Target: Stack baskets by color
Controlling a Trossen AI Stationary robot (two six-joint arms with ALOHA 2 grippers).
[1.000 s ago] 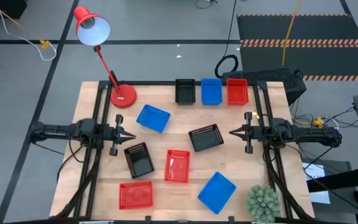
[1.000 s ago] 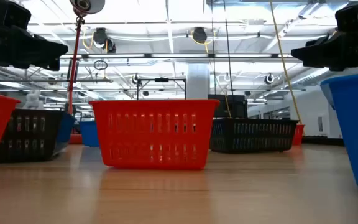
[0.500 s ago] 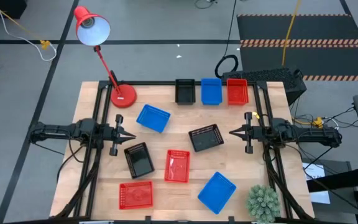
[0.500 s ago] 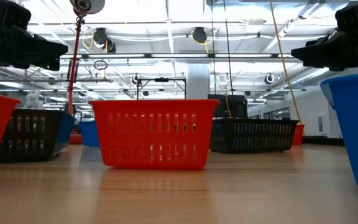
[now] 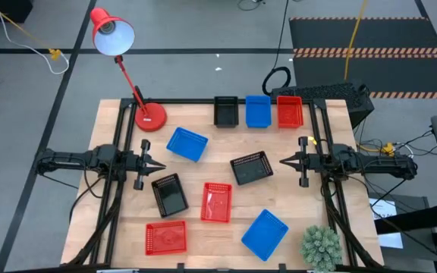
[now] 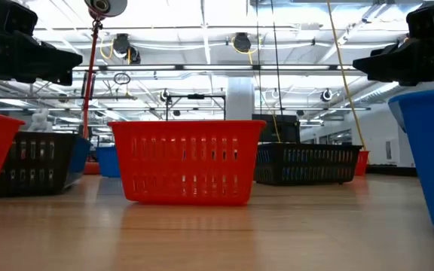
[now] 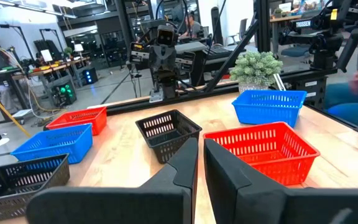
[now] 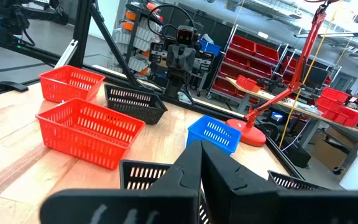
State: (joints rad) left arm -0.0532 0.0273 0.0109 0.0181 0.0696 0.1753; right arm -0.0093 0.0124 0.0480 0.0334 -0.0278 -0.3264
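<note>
Nine mesh-walled baskets rest on their bottoms on the wooden table. At the far edge a black basket [image 5: 225, 111], a blue basket [image 5: 257, 111] and a red basket [image 5: 289, 111] stand in a row. The others are scattered: blue [image 5: 187, 144], black [image 5: 251, 167], black [image 5: 170, 194], red [image 5: 217, 202], red [image 5: 165, 237] and blue [image 5: 265, 233]. My left gripper [image 5: 163, 164] hovers level at the table's left side, shut and holding nothing. My right gripper [image 5: 282, 161] hovers level at the right side, shut and holding nothing. The two point at each other.
A red desk lamp stands with its round base [image 5: 150, 117] at the far left. A small green plant [image 5: 322, 246] sits at the near right corner. Black frame rails [image 5: 112, 189] run along both sides. Bare wood lies between the scattered baskets.
</note>
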